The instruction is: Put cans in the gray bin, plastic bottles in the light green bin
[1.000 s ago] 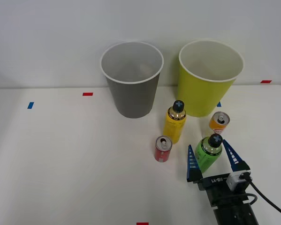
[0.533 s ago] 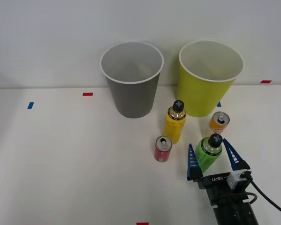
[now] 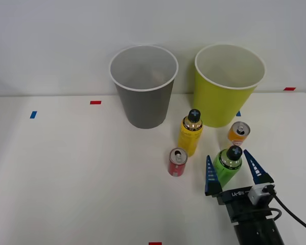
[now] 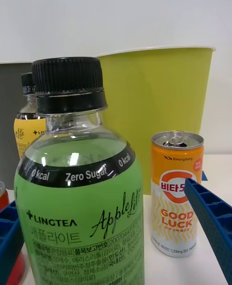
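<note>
My right gripper (image 3: 227, 155) is open, one blue finger on each side of the green-label plastic bottle (image 3: 227, 166) (image 4: 79, 207), which stands upright on the table. In the wrist view the fingers (image 4: 212, 217) stand clear of its label. The yellow-label bottle (image 3: 190, 133) (image 4: 30, 125) stands beyond it to the left. The orange and white can (image 3: 238, 133) (image 4: 176, 198) stands just behind the right finger. The short red can (image 3: 177, 162) sits left of the gripper. At the back stand the gray bin (image 3: 143, 102) and the light green bin (image 3: 225, 99) (image 4: 159, 101).
Small red and blue tape marks (image 3: 95, 102) dot the white table. A black cable (image 3: 296, 219) trails from my wrist toward the right. The wall rises directly behind the bins. Open tabletop stretches to the left.
My gripper has slid forward a touch, away from the table's near edge, fingers still apart around the green-label bottle. Bottles and cans have not moved.
</note>
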Robot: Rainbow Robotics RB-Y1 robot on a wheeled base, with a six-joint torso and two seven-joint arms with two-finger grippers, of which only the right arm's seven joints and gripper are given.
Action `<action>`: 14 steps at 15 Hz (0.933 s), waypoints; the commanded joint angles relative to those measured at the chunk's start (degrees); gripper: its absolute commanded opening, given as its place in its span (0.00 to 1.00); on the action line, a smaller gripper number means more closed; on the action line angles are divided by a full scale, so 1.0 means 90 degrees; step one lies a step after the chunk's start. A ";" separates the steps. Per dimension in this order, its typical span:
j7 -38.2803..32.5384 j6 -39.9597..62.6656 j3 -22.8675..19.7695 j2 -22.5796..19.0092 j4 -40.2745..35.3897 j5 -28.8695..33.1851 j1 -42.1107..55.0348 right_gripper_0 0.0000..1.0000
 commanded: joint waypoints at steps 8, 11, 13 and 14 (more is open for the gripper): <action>0.0197 -0.0086 0.0017 -0.0052 -0.0001 -0.0212 0.0057 0.00; 0.0217 -0.0183 0.0017 -0.0110 -0.0001 -0.0271 0.0106 0.00; 0.0187 -0.0301 0.0017 -0.0179 -0.0001 -0.0329 0.0136 0.00; 0.0138 -0.0359 0.0017 -0.0257 -0.0050 -0.0368 0.0175 0.00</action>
